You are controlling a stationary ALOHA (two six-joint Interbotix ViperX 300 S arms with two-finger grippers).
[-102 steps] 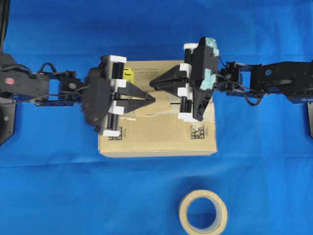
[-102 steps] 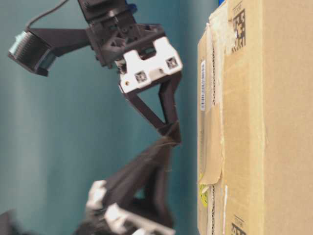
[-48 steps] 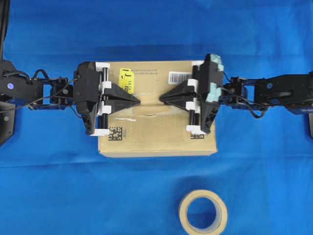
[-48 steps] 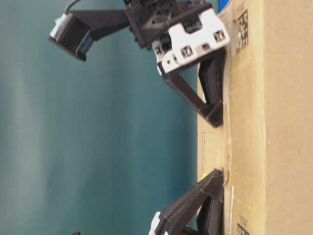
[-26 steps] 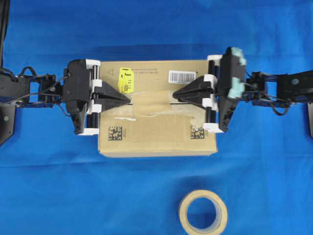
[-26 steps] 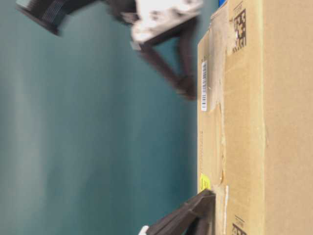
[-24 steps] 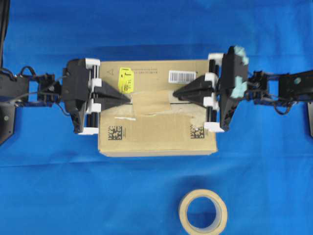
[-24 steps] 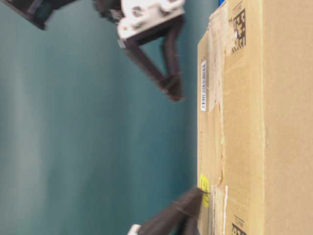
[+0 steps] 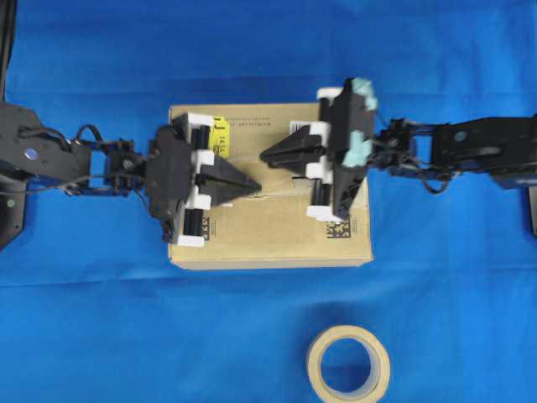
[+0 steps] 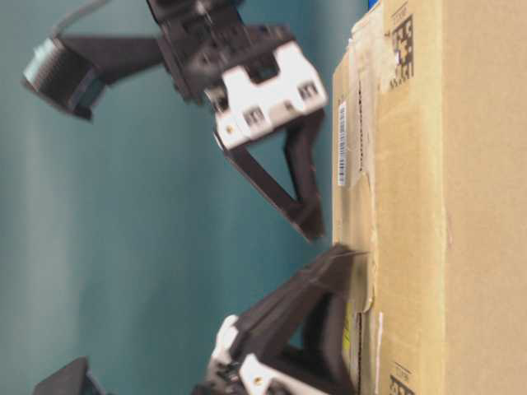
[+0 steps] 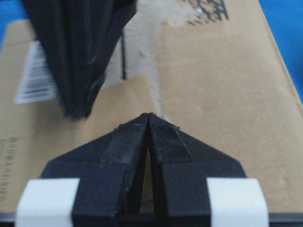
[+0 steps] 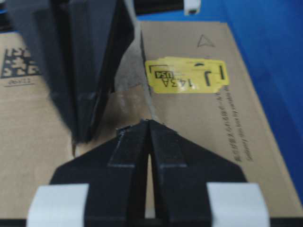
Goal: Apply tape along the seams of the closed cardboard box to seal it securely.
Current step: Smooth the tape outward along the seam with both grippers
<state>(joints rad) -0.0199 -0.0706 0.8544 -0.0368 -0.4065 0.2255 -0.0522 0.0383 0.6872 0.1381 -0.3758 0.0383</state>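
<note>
The brown cardboard box (image 9: 268, 231) lies flat on the blue cloth, its seam (image 11: 124, 61) running across the top between torn pale remnants. A smooth tan piece of tape (image 11: 124, 104) lies over the middle of the seam, mostly covered from overhead. My left gripper (image 9: 256, 185) is shut with nothing in it, its tip (image 10: 350, 251) resting on the taped middle. My right gripper (image 9: 263, 156) is also shut and empty. It points at the left one from the other side, and its tip (image 10: 313, 230) hangs slightly off the box top.
A beige tape roll (image 9: 348, 365) lies flat on the cloth in front of the box. The box top carries a yellow sticker (image 9: 220, 128) at the back left, a white barcode label (image 10: 342, 144) and a black matrix code (image 9: 338, 227).
Half a second ago the two shut grippers stood apart near the box's left and right ends. Both have since come inward, and their tips now nearly meet over the taped middle.
</note>
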